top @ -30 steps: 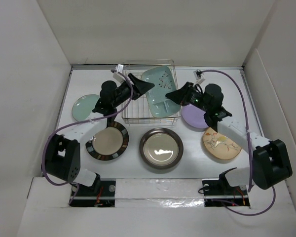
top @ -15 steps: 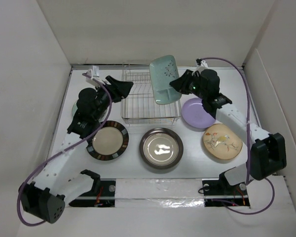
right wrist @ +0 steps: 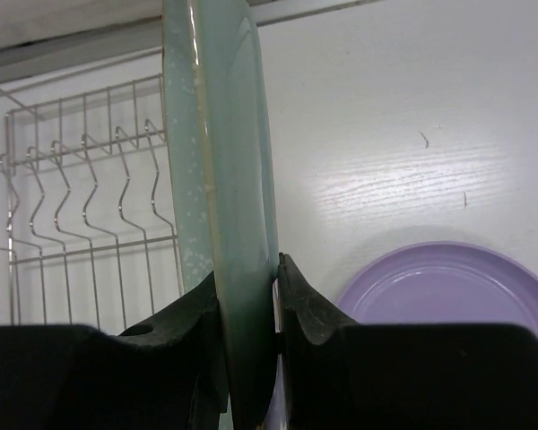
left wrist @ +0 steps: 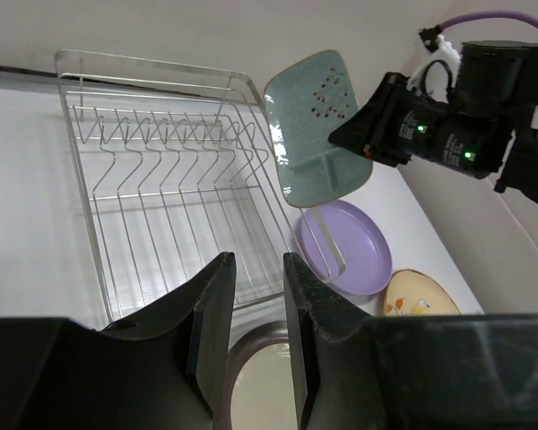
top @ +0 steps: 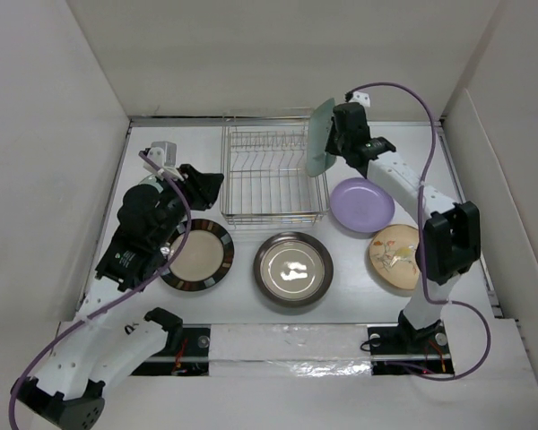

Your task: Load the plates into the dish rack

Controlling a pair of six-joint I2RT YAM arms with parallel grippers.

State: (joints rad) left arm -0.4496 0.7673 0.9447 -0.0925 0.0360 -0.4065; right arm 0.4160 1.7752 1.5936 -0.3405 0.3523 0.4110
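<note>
I am watching the right claw [right wrist: 249,273] clamping the lower edge of the pale mint rectangular plate [top: 321,136], one finger on each face. A second ago that plate was held slanted in the air above the square chrome-wire dish rack [top: 275,215], with both claws at it. Now it is hanging on edge in the air over the rack's right rim, with its face turned towards the tines.

The left claw [left wrist: 258,260] is pulling away from the rack to the left side of the table [top: 242,305]. Its fingers are standing narrowly apart with nothing between them, near the brown-rimmed cream round plate [top: 195,257].

The rack is holding no plate at the moment, so I am judging the loading as not yet begun. The upright turn is what matters here. A flat plate would only rest on top of the tines, whereas an edge-on plate can slide down between two rows.

The glossy dark brown round plate [top: 293,268], the lavender round plate [top: 362,204] and the tan floral round plate [top: 394,258] are lying flat on the table, in front of the rack and to its right.
</note>
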